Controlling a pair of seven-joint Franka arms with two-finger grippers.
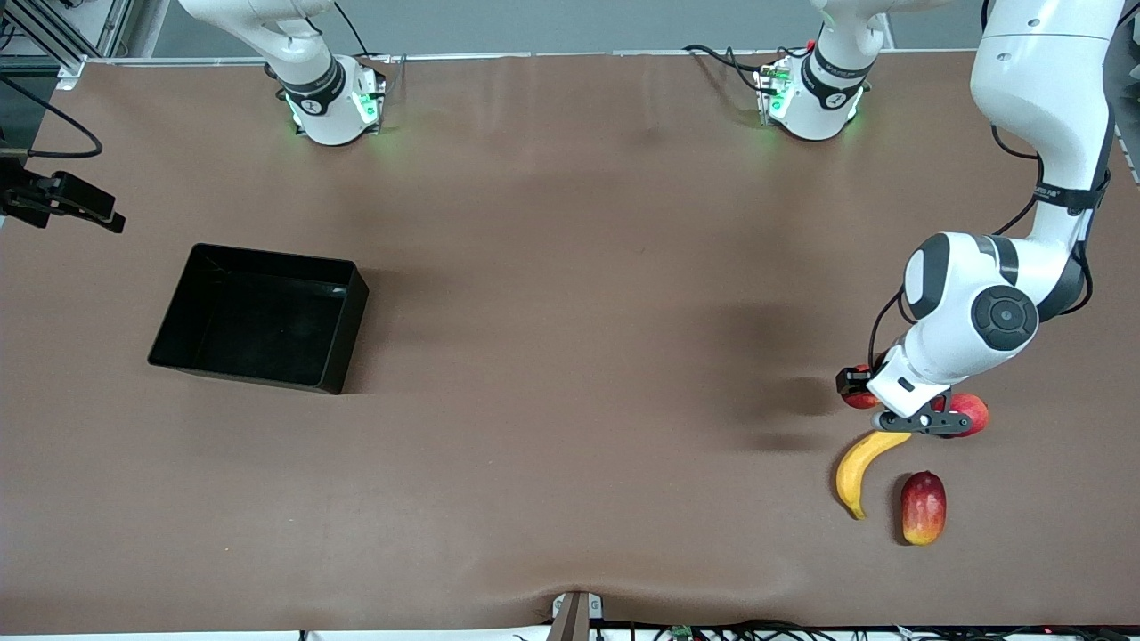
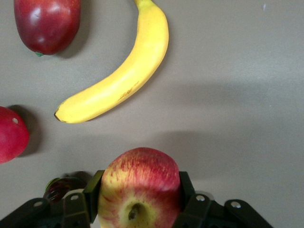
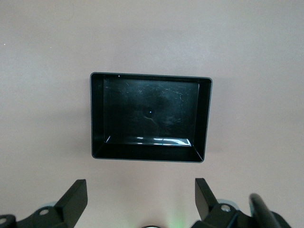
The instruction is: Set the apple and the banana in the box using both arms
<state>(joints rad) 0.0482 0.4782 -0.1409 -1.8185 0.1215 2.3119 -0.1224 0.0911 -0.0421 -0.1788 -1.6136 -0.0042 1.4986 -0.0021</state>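
Red-and-yellow streaked small round apple [image 2: 139,187], stem dimple facing left wrist camera, clamped between left gripper [image 2: 138,202] fingers [image 2: 91,195], at left arm's end of brown surface [image 1: 570,356]. Plain yellow curved banana [image 1: 860,467] lies beside it, nearer front camera; long axis slanted, tip under gripper, stem end toward front camera. Oblong red-and-yellow mango [image 1: 923,507] beside banana. Pinkish-red round fruit [image 1: 973,412] near gripper. Shallow black plastic box [image 1: 258,317] at right arm's end, long axis across table. Right gripper [image 3: 140,202] waits above box, fingers spread.

Glossy black plastic box [image 3: 150,154] on matt brown table covering [image 1: 570,356].
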